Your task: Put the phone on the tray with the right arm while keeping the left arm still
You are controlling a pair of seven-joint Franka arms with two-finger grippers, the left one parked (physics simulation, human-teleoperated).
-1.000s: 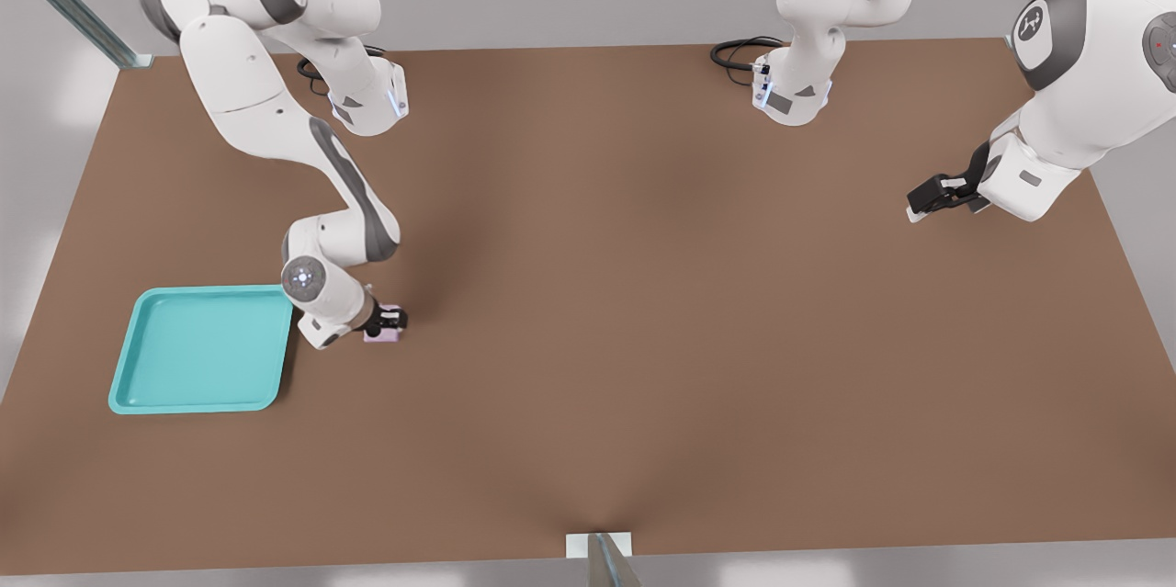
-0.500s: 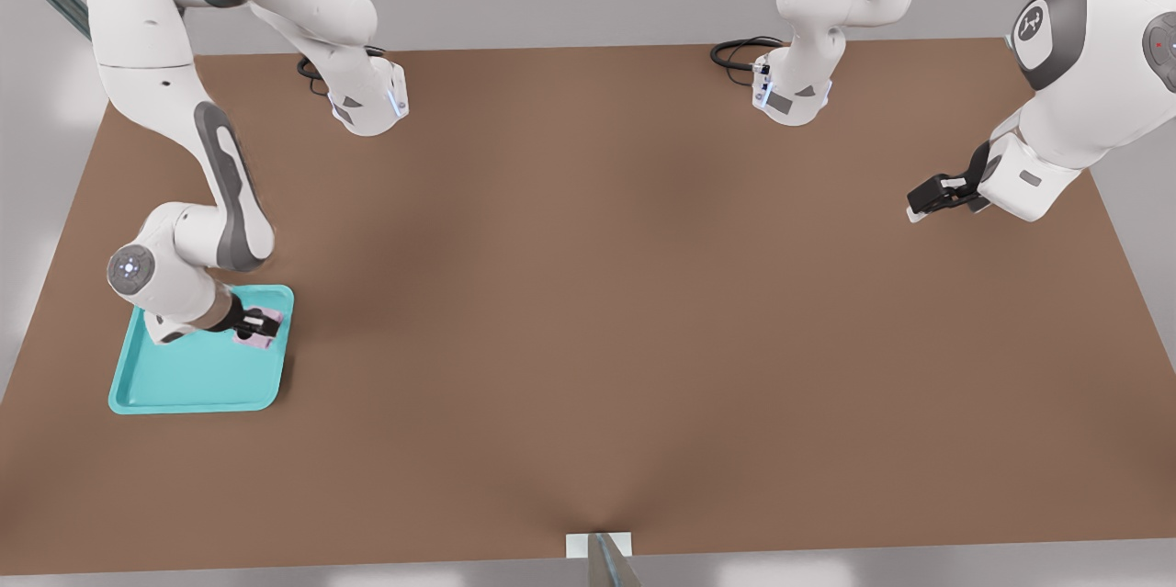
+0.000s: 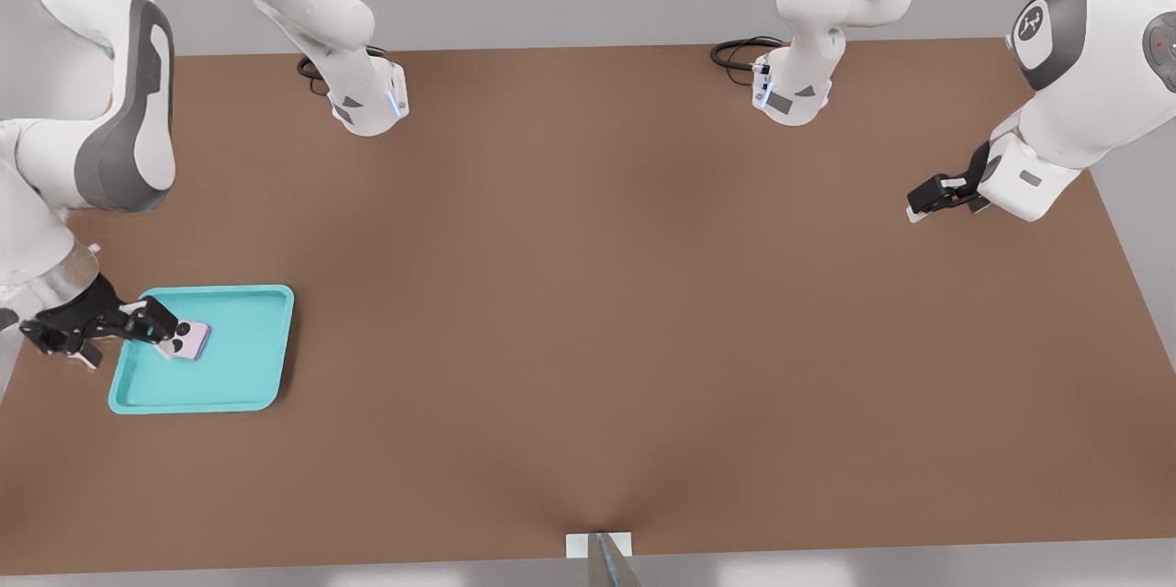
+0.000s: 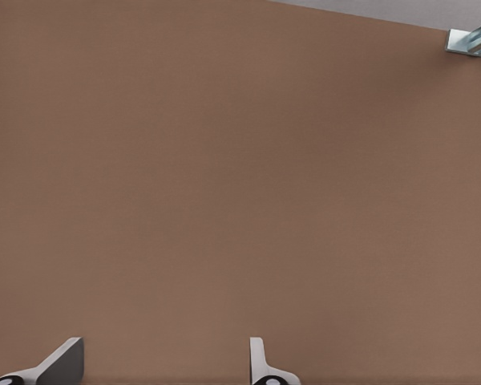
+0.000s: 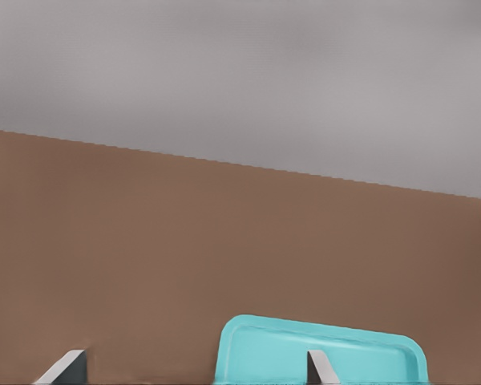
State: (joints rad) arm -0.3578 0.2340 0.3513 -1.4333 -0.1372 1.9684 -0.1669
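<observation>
**Phone on the tray, gripper above its edge**

The phone (image 3: 190, 340), a small pale pink-lilac square with two round black lenses facing up, lies inside the tray (image 3: 239, 376), toward the side nearer the front view's left. It appears to rest flat on the tray floor, though the front view does not settle whether one edge is lifted. The turquoise tray sits on the brown table (image 3: 643, 293) near the table's edge at the front view's left.

The right arm (image 3: 110, 109) reaches in from the front view's left, its black gripper (image 3: 167, 335) open and raised well above the tray's rim (a fingertip only overlaps the phone's near edge in that view). In the right wrist view the two white-tipped fingers (image 5: 64, 369) stand well apart, with part of the tray (image 5: 321, 345) between them and the phone out of sight; the fingers do not pinch the phone.
</observation>
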